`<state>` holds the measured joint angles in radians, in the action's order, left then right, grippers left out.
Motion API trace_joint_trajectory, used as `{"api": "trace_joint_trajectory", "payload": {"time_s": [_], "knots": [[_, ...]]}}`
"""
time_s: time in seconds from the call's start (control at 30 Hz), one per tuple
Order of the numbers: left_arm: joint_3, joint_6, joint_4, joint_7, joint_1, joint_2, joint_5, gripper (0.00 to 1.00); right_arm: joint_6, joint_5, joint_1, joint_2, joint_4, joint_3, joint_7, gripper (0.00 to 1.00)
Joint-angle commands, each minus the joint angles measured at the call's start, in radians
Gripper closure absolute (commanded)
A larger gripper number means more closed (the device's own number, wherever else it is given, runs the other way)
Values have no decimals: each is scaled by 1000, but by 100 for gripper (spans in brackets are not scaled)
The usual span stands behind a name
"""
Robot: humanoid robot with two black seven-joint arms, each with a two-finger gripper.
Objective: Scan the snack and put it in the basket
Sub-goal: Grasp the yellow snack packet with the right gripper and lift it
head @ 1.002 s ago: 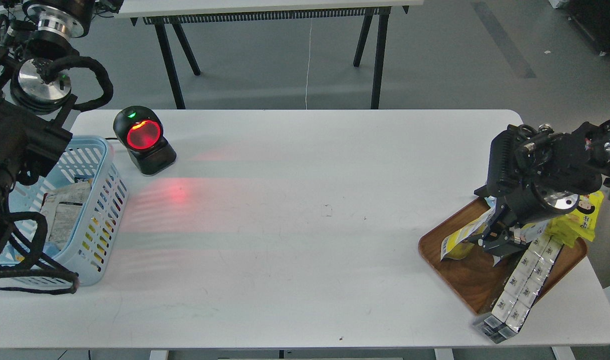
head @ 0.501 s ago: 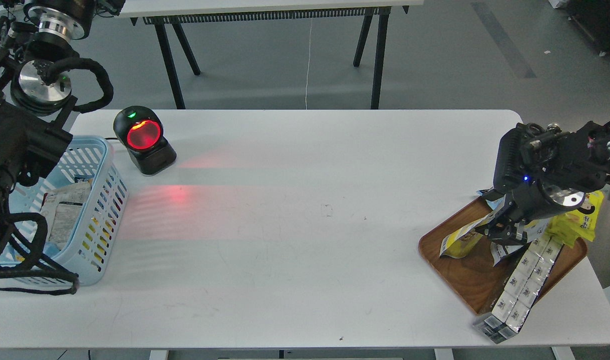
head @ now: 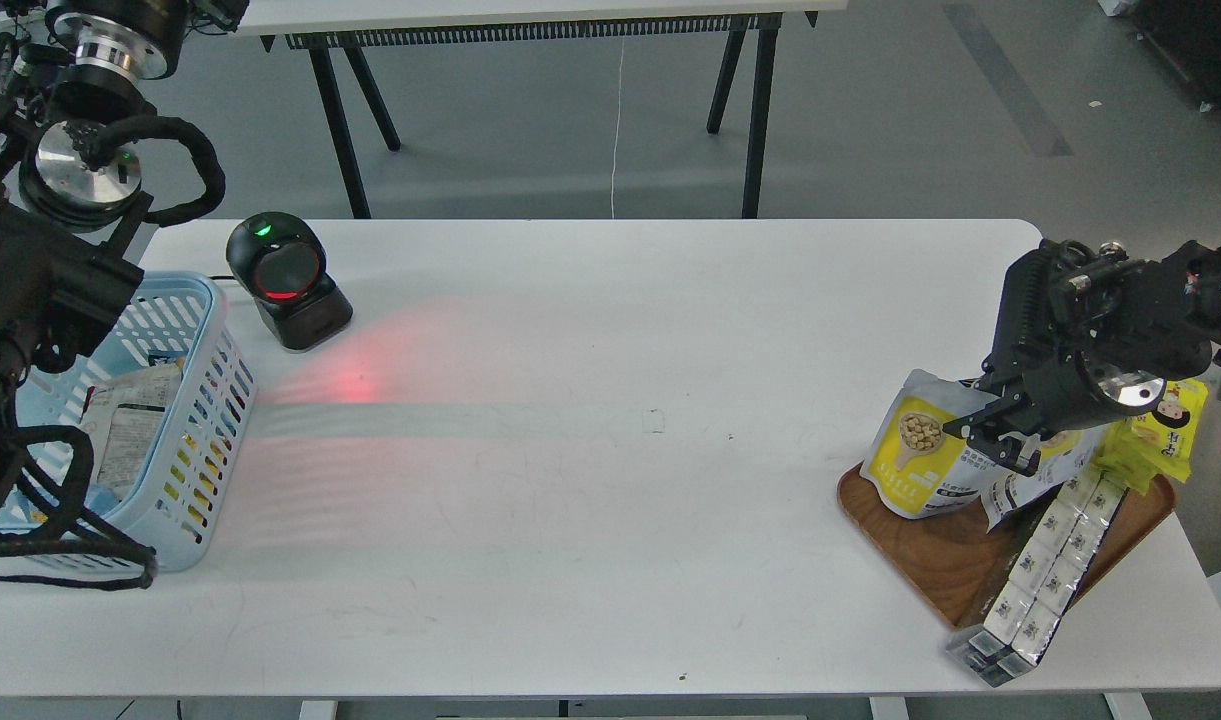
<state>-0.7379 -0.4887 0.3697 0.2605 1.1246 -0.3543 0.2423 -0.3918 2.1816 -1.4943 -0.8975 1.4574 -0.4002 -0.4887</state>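
The snack (head: 920, 450), a yellow and pale pouch with a round picture of beige balls, leans over the left end of the brown wooden tray (head: 930, 555). My right gripper (head: 992, 440) is shut on its right edge. The light blue basket (head: 210, 300) sits at the table's far left with several packets inside. My left arm (head: 40, 290) hangs over the basket. Its fingers cannot be told apart in the dark mass.
A black barcode scanner (head: 285, 280) stands right of the basket and casts red light on the table. On the tray lie a yellow packet with a cartoon face (head: 1165, 430) and a long strip of white packets (head: 1045, 570) overhanging the table's front edge.
My right gripper has closed on the snack and tilted it, its front now facing me. The scanner window has gone from bright red to dim. The left arm has not moved.
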Motion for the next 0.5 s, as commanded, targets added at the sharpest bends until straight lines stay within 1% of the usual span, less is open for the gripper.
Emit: {"api": "trace_joint_trajectory", "payload": {"time_s": [0.0, 0.07, 0.13, 0.47], "knots": [[0, 0, 0, -1, 1, 2, 0, 0, 1, 0, -3, 0, 1, 12, 0, 89], [2, 0, 0, -1, 1, 0, 0, 0, 1, 0, -1, -1, 1, 12, 0, 97], [2, 0, 0, -1, 1, -2, 0, 0, 2, 0, 3, -6, 1, 15, 0, 99], [3, 0, 0, -1, 1, -5, 0, 0, -1, 0, -6, -9, 15, 17, 0, 100]]}}
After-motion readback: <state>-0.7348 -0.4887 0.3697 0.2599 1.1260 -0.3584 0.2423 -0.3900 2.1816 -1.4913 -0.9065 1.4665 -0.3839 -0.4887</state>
